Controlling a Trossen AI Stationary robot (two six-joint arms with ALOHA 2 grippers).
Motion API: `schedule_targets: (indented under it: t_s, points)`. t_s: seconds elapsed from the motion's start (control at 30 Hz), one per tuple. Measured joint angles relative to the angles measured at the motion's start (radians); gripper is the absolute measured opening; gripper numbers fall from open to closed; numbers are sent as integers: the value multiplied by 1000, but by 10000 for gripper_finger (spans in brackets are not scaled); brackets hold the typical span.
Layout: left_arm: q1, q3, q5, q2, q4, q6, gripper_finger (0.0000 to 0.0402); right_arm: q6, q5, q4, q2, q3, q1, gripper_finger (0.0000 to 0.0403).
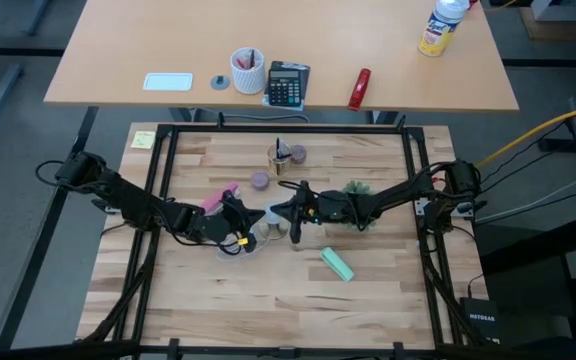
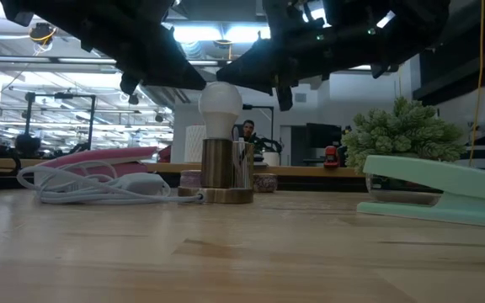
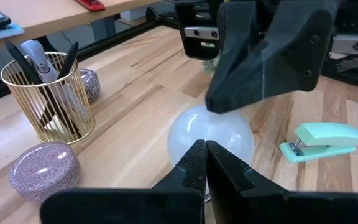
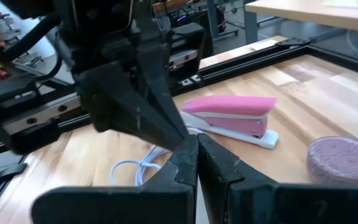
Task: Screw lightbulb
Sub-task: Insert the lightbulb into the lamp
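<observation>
The lightbulb (image 2: 220,108) stands upright in a metal socket (image 2: 226,164) on a tan base, near the middle of the wooden worktop (image 1: 228,290), its frosted dome uppermost. Both arms meet over it. The left pincer (image 3: 205,163) hangs just above and to the left side of the bulb with its two fingers pressed together, closed on nothing; seen from that wrist, the white dome sits directly beyond the fingertips, close to them, though whether they touch the glass cannot be told. The right pincer (image 4: 196,157) comes in from the opposite side, likewise closed and empty, its tips facing the left arm's tips over the bulb. In the level view both dark pincers sit above the dome's top, one on each side, and neither encloses it. A mint-green stapler (image 1: 336,264) lies on the worktop near the right arm, nearer the front edge. A pink stapler (image 4: 232,117) and a coiled white cable (image 2: 82,187) lie beside the left arm. Farther back stand a gold wire pen cup (image 3: 50,96) and two speckled purple round weights (image 3: 44,168), and a small green plant (image 2: 404,126) sits under the right arm.
</observation>
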Motion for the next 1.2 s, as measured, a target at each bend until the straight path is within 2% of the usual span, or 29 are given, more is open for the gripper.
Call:
schedule_targets:
  t_s: [0.67,0.9,1.2]
  points:
    - [0,0,-3,1,9,0,1,0,34,-44,-3,4,0,14]
    - [-13,-1,-4,-18,65,2,1,0,34,-47,-3,4,0,14]
    - [-67,-1,59,-8,68,-77,1,0,34,-47,-3,4,0,14]
